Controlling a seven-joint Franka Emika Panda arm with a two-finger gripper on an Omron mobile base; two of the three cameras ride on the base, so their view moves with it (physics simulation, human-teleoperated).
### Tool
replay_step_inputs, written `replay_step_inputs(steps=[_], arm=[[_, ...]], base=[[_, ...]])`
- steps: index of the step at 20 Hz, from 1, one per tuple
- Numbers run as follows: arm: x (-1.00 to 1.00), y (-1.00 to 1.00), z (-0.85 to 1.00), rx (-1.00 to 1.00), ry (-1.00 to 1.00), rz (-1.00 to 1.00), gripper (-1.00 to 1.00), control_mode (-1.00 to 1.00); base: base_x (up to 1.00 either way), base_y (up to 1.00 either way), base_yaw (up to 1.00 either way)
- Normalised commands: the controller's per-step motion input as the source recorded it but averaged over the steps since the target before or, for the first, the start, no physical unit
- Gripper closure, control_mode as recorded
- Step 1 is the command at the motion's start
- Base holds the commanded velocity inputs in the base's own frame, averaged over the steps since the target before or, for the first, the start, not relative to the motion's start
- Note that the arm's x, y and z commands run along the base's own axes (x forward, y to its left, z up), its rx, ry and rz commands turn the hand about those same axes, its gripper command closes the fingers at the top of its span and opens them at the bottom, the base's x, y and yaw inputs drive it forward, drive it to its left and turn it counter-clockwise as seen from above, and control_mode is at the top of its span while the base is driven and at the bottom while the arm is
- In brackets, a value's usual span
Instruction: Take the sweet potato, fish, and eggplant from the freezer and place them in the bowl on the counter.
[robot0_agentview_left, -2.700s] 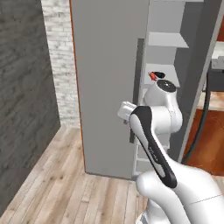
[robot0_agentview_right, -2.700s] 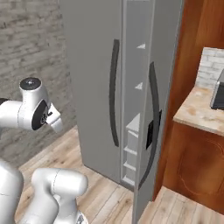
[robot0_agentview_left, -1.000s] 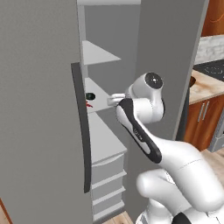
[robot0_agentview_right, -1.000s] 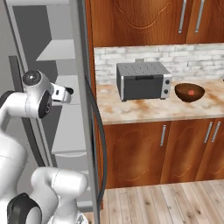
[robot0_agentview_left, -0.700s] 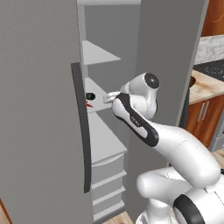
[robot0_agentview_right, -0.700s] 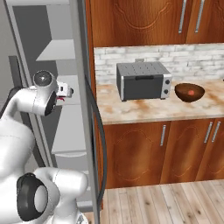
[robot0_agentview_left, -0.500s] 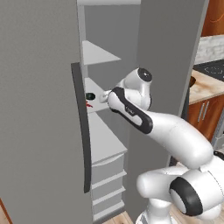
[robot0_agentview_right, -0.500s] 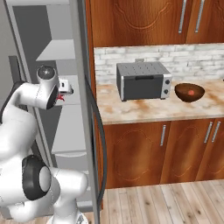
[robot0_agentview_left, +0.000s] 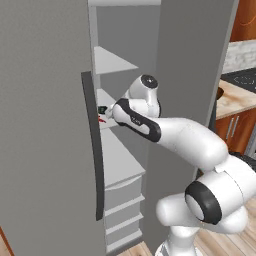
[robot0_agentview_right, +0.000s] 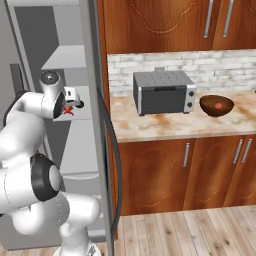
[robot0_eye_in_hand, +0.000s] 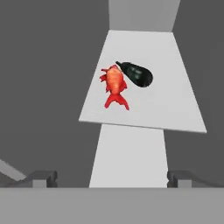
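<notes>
In the hand view's upper middle, the red fish (robot0_eye_in_hand: 114, 84) and the dark eggplant (robot0_eye_in_hand: 137, 74) lie touching on a white freezer shelf (robot0_eye_in_hand: 175, 105). The gripper (robot0_eye_in_hand: 112, 178) hangs above them, jaws spread wide and empty. At right in the right base view, the bowl (robot0_agentview_right: 216, 105) sits on the countertop (robot0_agentview_right: 165, 127) beside the toaster oven (robot0_agentview_right: 164, 92).

A red-orange fish (robot0_eye_in_hand: 115, 85) and a dark glossy eggplant (robot0_eye_in_hand: 136, 74) lie touching on a white freezer shelf (robot0_eye_in_hand: 175, 109). The round reddish-brown bowl (robot0_agentview_right: 216, 105) sits upright on the beige blotched surface (robot0_agentview_right: 165, 127).
</notes>
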Motion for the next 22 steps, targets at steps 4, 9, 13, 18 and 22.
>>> replay_step_inputs(steps=[4, 9, 13, 18, 22], arm=[[0.43, 0.02, -0.52, 0.0, 0.0, 0.0, -1.0, -1.0], [0.53, 0.01, -0.12, 0.0, 0.0, 0.0, -1.0, -1.0], [0.63, 0.33, -0.12, 0.02, 0.01, 0.0, -1.0, -1.0], [0.45, 0.33, -0.25, 0.0, 0.09, 0.0, -1.0, -1.0], [0.67, 0.33, -0.27, 0.0, 0.0, 0.0, -1.0, -1.0]], base=[[0.0, 0.0, 0.0], [0.0, 0.0, 0.0], [0.0, 0.0, 0.0], [0.0, 0.0, 0.0], [0.0, 0.0, 0.0]])
